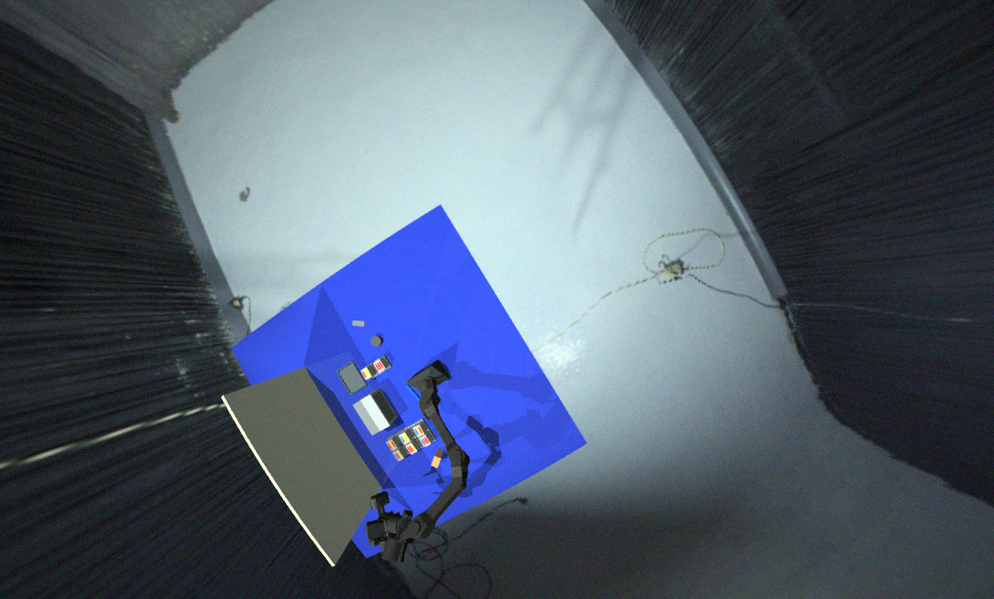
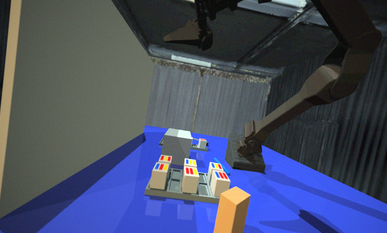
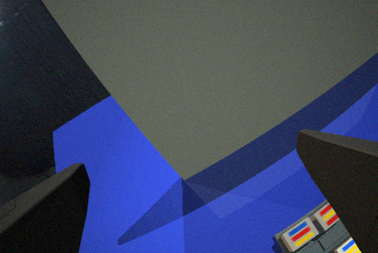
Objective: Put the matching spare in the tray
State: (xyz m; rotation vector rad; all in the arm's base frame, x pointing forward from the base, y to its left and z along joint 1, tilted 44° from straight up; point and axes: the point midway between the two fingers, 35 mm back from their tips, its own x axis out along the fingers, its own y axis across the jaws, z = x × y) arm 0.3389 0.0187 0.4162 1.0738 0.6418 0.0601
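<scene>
My gripper [image 3: 196,159] is open and empty, its fingers wide apart. It hangs high above the table's near end. Several cream spares with coloured bars stand in a grey rack [image 2: 183,197]. The front row shows a blue-red-yellow spare [image 2: 159,179], a red-red-yellow spare [image 2: 190,185] and a blue-red-red spare [image 2: 220,186]. The back row shows red-yellow-red, blue-yellow-yellow and blue-yellow-red tops. A grey-white box [image 1: 372,413] [image 2: 176,147] stands behind the rack. A flat grey tray [image 1: 351,377] lies beyond the box. I cannot make out the mounted unit's back code.
A tall grey panel [image 1: 299,446] [image 2: 73,86] [image 3: 217,55] stands along one side. An orange block [image 1: 437,460] [image 2: 231,211] stands near the rack. Two striped blocks stand beside the tray. A round grey piece [image 1: 376,340] and a blue stick [image 2: 222,166] are farther off.
</scene>
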